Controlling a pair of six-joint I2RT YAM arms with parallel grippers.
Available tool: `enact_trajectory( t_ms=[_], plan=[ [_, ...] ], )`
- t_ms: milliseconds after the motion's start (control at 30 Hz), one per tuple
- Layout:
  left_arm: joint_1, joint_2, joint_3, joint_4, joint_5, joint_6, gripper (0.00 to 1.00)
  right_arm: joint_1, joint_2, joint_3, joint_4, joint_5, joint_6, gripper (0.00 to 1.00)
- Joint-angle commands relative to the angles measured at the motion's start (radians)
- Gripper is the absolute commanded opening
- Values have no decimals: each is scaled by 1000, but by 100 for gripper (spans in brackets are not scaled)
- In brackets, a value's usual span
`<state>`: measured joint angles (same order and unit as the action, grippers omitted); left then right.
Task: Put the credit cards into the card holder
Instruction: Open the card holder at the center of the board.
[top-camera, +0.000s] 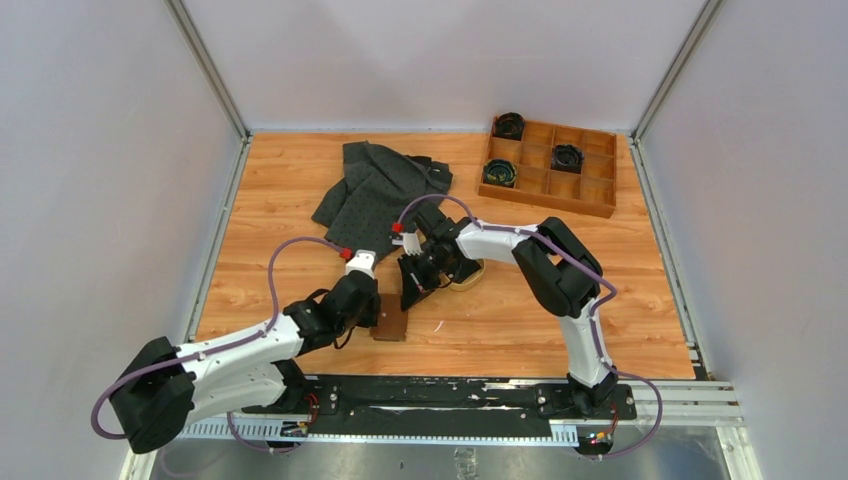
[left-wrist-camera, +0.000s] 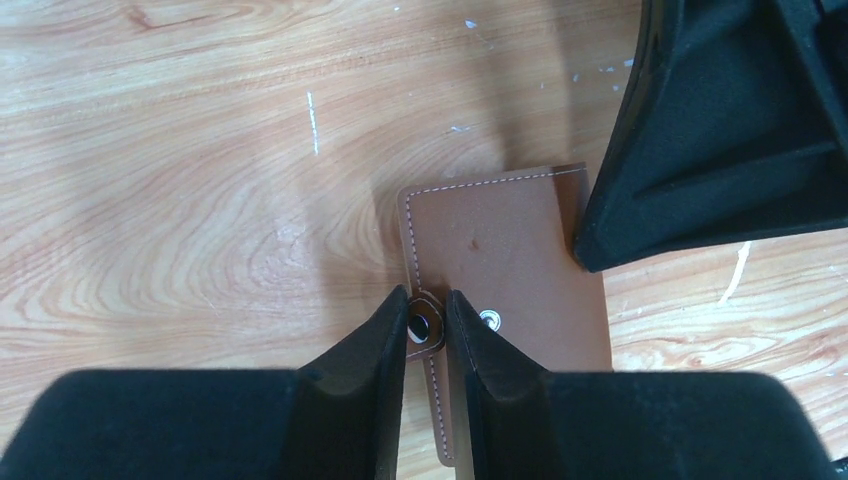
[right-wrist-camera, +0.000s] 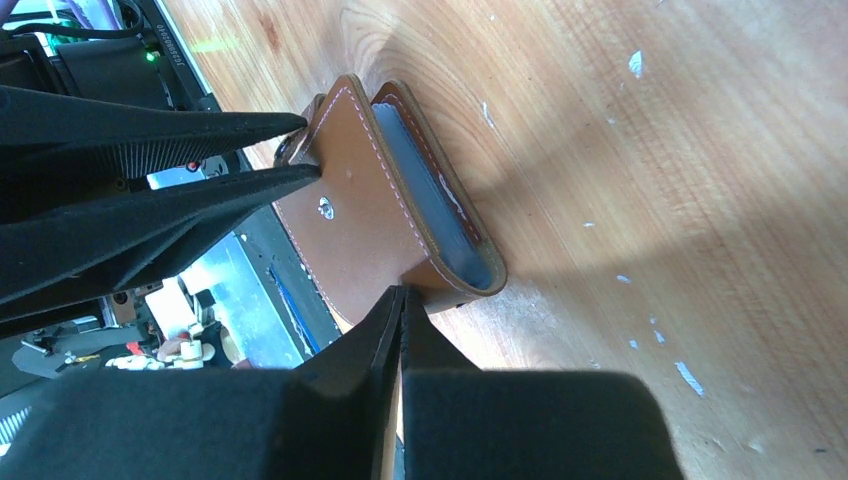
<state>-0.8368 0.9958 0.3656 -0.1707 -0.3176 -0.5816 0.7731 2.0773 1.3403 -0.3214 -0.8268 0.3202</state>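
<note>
The brown leather card holder (top-camera: 392, 327) (left-wrist-camera: 510, 260) (right-wrist-camera: 350, 210) lies on the wood table near the front edge, between the two arms. The credit cards (right-wrist-camera: 440, 215) show as a grey-blue stack tucked inside its fold. My left gripper (top-camera: 378, 318) (left-wrist-camera: 425, 300) (right-wrist-camera: 312, 146) is partly open around the holder's snap tab (left-wrist-camera: 425, 322), one finger on each side of it. My right gripper (top-camera: 408, 300) (right-wrist-camera: 403, 292) is shut, with its tips pressed against the holder's opposite edge and nothing between the fingers. In the left wrist view the right gripper (left-wrist-camera: 585, 255) touches the holder's corner.
A dark grey cloth (top-camera: 380, 185) lies at the back left. A wooden compartment box (top-camera: 550, 165) with black coiled items stands at the back right. An oval tan tray (top-camera: 470, 275) sits under the right arm's wrist. The metal mounting rail (top-camera: 450, 395) runs along the near edge.
</note>
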Motion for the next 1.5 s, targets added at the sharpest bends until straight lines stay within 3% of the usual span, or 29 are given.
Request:
enact_trajectory(
  t_ms=[0, 100, 300, 433, 600, 800, 967, 1100, 1167, 1233, 1367, 1467],
  plan=[
    [23, -25, -27, -78, 23, -15, 23, 10, 50, 10, -52, 127, -47, 3],
    [34, -59, -26, -95, 27, -25, 31, 10, 41, 16, -57, 114, -64, 3],
    [61, -163, -56, -82, 97, -46, 33, 10, -6, 27, -59, 59, -138, 6],
    [70, -222, -91, -57, 136, -76, 41, 10, -56, 31, -64, 12, -200, 11],
    [71, -330, -115, -63, 158, -104, 51, 10, -119, 50, -134, -69, -367, 18],
    [71, -532, -116, -132, 156, -91, 72, 7, -260, 74, -314, -37, -692, 24],
    [72, -697, -110, -188, 158, -97, 97, -10, -420, 45, -378, 18, -857, 29],
    [72, -773, -115, -185, 200, -126, 100, -44, -567, 6, -394, 63, -927, 32],
    [72, -795, -122, -171, 225, -152, 100, -66, -658, -20, -393, 92, -949, 38],
    [72, -810, -132, -150, 255, -177, 100, -105, -758, -46, -381, 93, -944, 51],
    [72, -808, -136, -158, 279, -218, 100, -266, -857, -148, -323, -78, -902, 79],
    [71, -771, -125, -206, 274, -239, 98, -294, -890, -266, -313, -159, -915, 84]
  ],
)
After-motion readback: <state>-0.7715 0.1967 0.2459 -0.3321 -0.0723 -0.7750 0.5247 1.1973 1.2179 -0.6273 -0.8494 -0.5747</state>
